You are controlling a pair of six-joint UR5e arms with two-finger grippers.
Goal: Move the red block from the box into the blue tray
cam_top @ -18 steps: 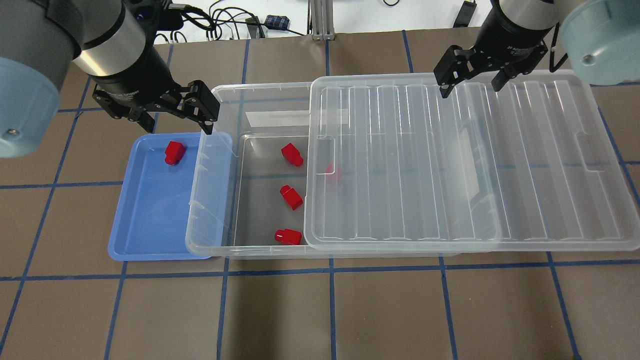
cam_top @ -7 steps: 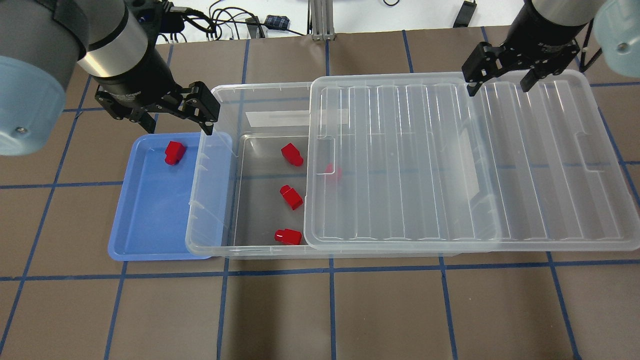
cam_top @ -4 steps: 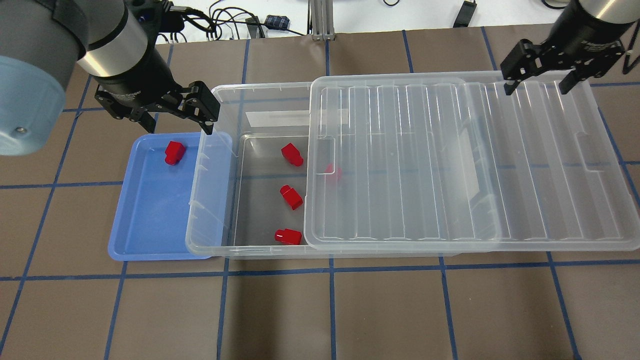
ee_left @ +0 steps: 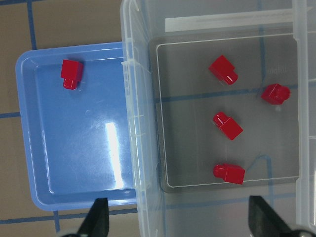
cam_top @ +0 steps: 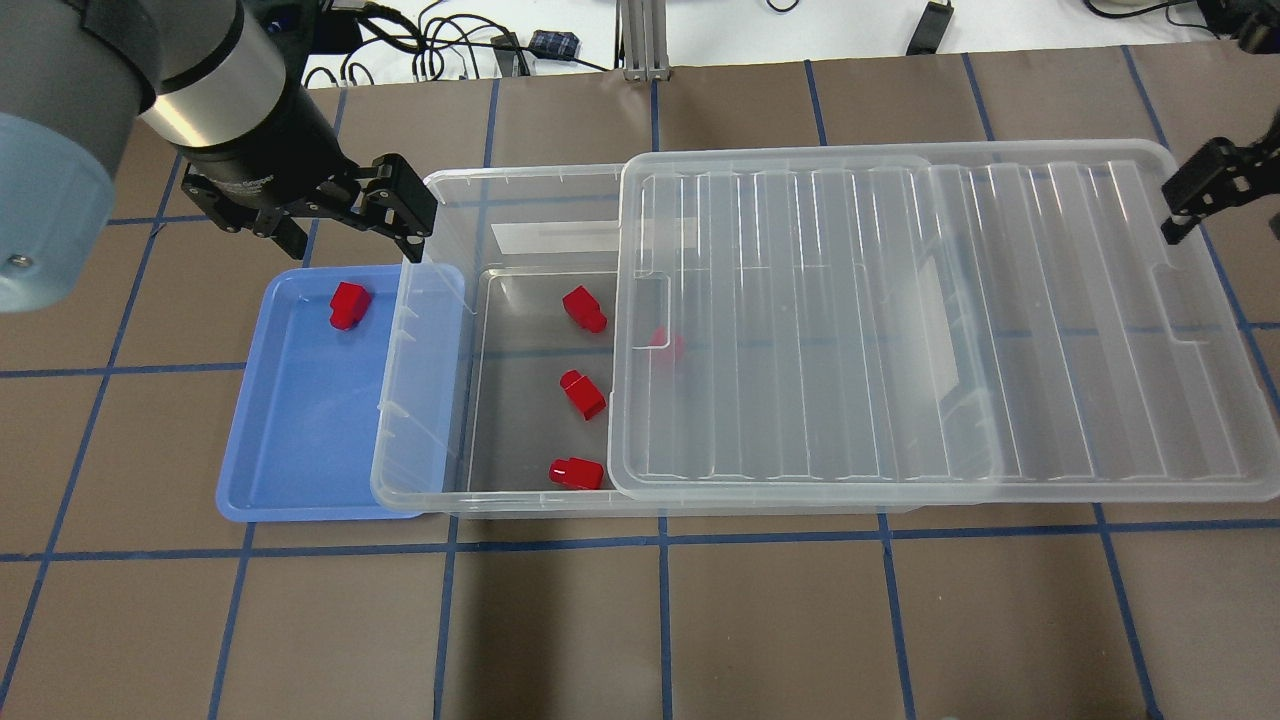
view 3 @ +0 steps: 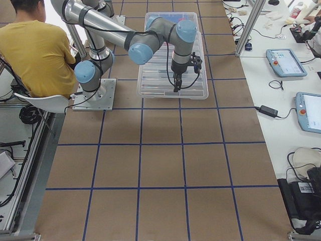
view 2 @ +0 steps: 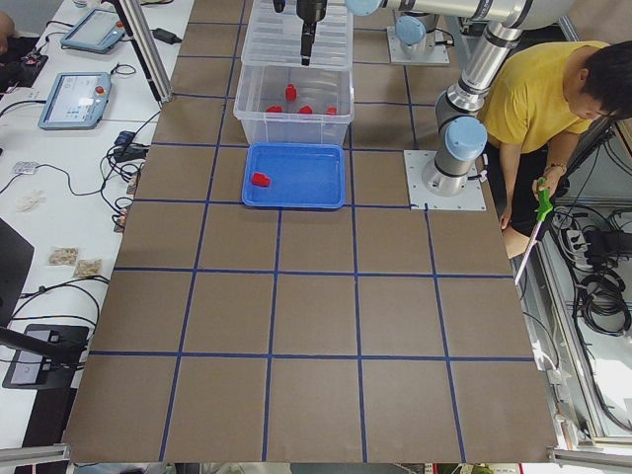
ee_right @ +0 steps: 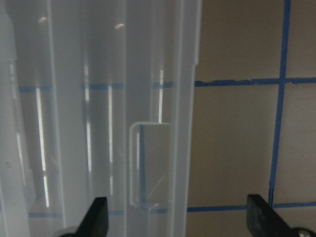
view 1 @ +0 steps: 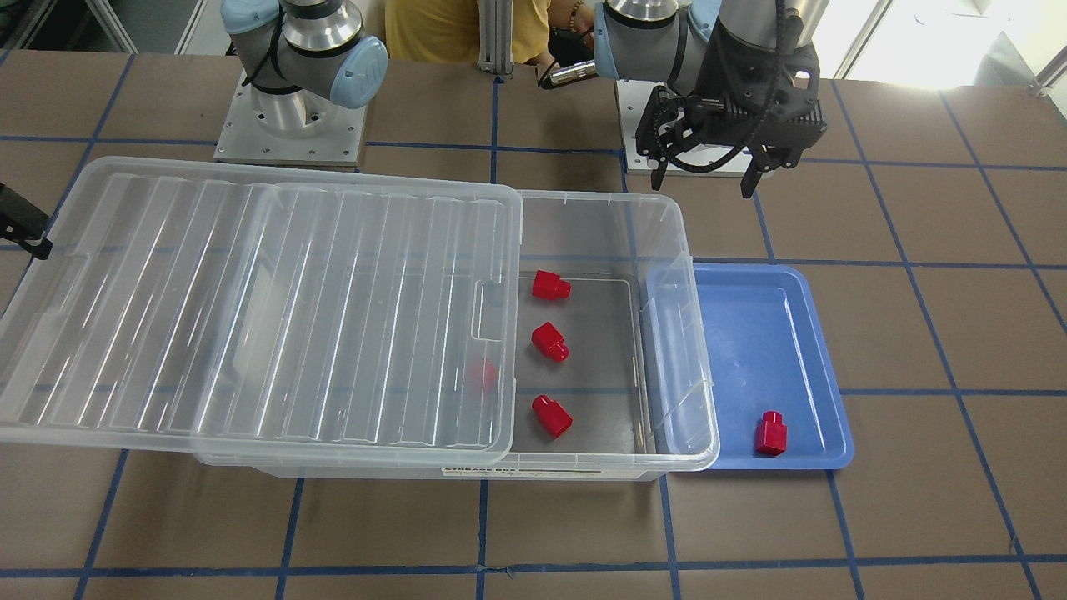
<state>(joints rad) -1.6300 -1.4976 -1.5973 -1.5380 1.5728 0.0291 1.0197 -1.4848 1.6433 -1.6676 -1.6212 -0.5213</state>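
Observation:
One red block (cam_top: 348, 304) lies near the middle of the blue tray's far side, also seen in the left wrist view (ee_left: 70, 74). The tray sits against the left end of the clear box (cam_top: 420, 400). The box's lid (cam_top: 900, 320) is slid toward my right, leaving the left end uncovered. Three red blocks (cam_top: 584, 309) (cam_top: 582, 394) (cam_top: 576, 472) lie uncovered in the box, and one more (cam_top: 667, 345) shows through the lid. My left gripper (cam_top: 350, 240) is open and empty, above the tray's far edge. My right gripper (ee_right: 180, 222) is open and empty over the lid's right end.
The lid overhangs the box well past its right end (view 1: 33, 350). A person in a yellow shirt (view 2: 538, 99) sits behind the robot bases. Cables (cam_top: 440, 50) lie beyond the table's far edge. Brown table with blue grid lines (cam_top: 660, 620) lies in front of the box.
My right gripper has moved steadily to the right along the lid's far edge, out to the lid's right end, staying open. The left gripper has barely shifted. The blocks have not moved.

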